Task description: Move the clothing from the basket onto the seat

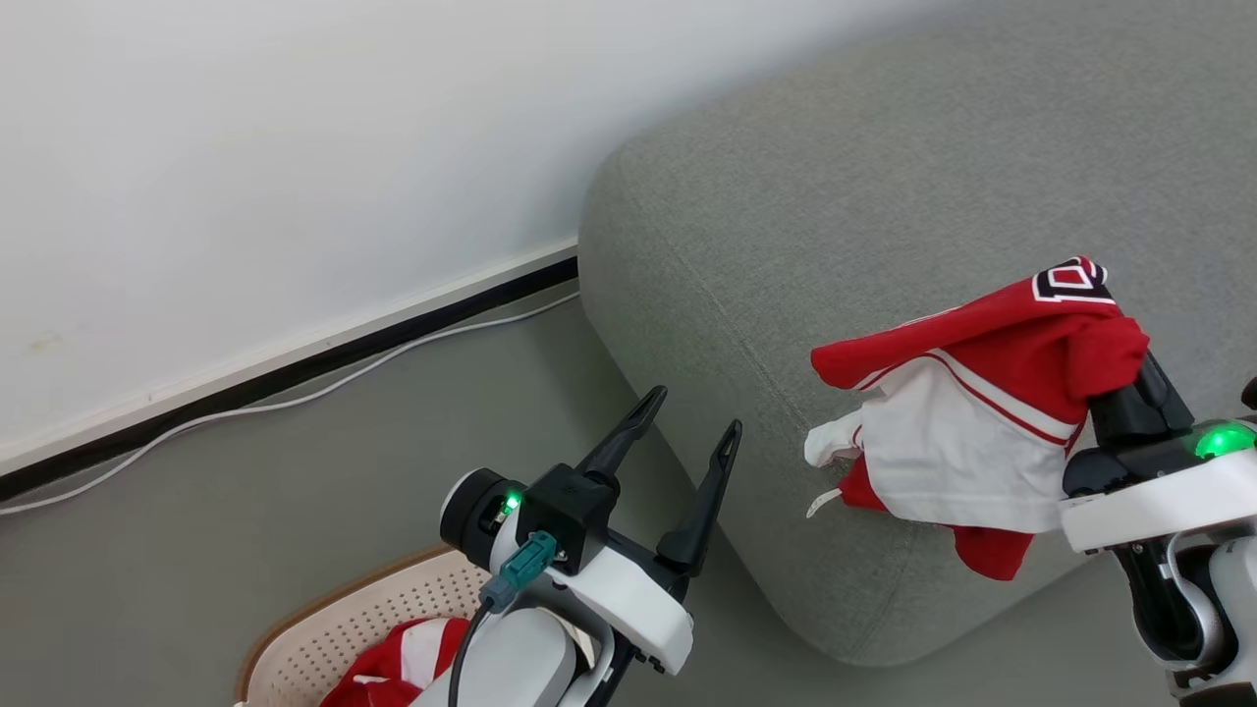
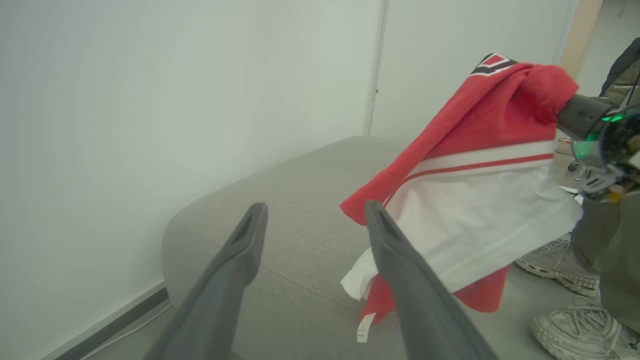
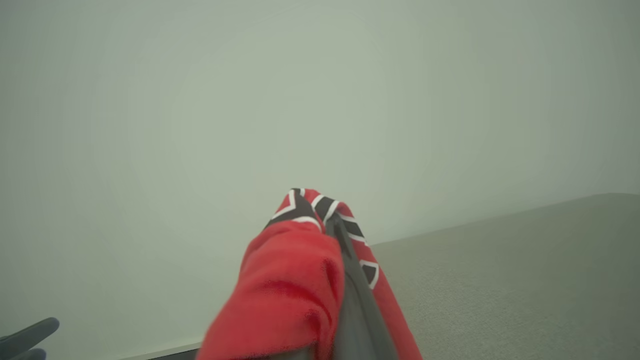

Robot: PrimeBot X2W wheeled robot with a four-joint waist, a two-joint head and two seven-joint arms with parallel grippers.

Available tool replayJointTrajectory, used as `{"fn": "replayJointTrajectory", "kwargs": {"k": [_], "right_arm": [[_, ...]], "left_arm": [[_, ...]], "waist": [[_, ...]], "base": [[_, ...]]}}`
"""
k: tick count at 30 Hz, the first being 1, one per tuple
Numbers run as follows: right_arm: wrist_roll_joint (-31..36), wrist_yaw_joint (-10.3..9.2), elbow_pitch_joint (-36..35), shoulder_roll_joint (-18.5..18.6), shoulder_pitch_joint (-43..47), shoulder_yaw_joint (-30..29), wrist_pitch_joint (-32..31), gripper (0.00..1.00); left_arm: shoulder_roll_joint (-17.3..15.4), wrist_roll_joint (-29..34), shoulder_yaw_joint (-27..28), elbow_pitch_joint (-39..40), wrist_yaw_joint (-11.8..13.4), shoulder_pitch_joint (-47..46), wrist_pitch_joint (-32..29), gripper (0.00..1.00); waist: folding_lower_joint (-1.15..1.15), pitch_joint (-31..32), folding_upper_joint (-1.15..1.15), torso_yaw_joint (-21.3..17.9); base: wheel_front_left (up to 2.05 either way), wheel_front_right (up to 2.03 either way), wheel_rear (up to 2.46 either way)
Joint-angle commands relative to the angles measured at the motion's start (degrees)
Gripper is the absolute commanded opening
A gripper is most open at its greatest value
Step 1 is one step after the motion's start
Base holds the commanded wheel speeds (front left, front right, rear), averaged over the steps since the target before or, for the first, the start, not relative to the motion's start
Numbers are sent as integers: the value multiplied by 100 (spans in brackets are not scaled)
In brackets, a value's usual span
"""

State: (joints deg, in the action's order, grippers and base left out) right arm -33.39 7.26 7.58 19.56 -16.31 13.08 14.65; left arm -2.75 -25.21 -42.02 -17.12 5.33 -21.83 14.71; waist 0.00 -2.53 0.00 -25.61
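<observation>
I'm holding 1 red-and-white garment [image 1: 967, 393] clamped in the right gripper [image 3: 340, 235], hanging over the near corner of the seat [image 1: 884, 177]. I'm planning to bring it well inward and lower it before releasing, so the hem isn't slipping off. The left gripper [image 1: 692, 414] is idling, jaws apart, just past the basket [image 1: 363, 619], where a second garment [image 1: 393, 668] is lying.
</observation>
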Motion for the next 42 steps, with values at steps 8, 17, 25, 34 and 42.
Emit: {"fn": "replayJointTrajectory", "kwargs": {"k": [8,17,25,34,42], "right_arm": [[-160,23,-371,175,149,-467,35,0],[-87,23,-116,561,-385,-1359,35,0],[-109,23,366,1187,-1332,-1970,35,0],[-107,23,1011,1919,-2447,-2400,35,0],[67,23,2009,2460,-3392,-2726,35,0]], "left_arm": [[-12,68,114,208,54,-209,29,100],[-12,28,-448,195,276,-705,29,100],[-12,-100,-1176,113,654,-1367,29,100],[-12,-206,-1764,198,1080,-2028,29,100],[-12,-242,-2119,280,1327,-2322,29,100]], "waist": [[0,-302,0,-280],[0,-1010,0,-20],[0,-1959,0,346],[0,-3015,0,660],[0,-3706,0,1066]], "base": [[0,0,0],[0,0,0],[0,0,0],[0,0,0],[0,0,0]]}}
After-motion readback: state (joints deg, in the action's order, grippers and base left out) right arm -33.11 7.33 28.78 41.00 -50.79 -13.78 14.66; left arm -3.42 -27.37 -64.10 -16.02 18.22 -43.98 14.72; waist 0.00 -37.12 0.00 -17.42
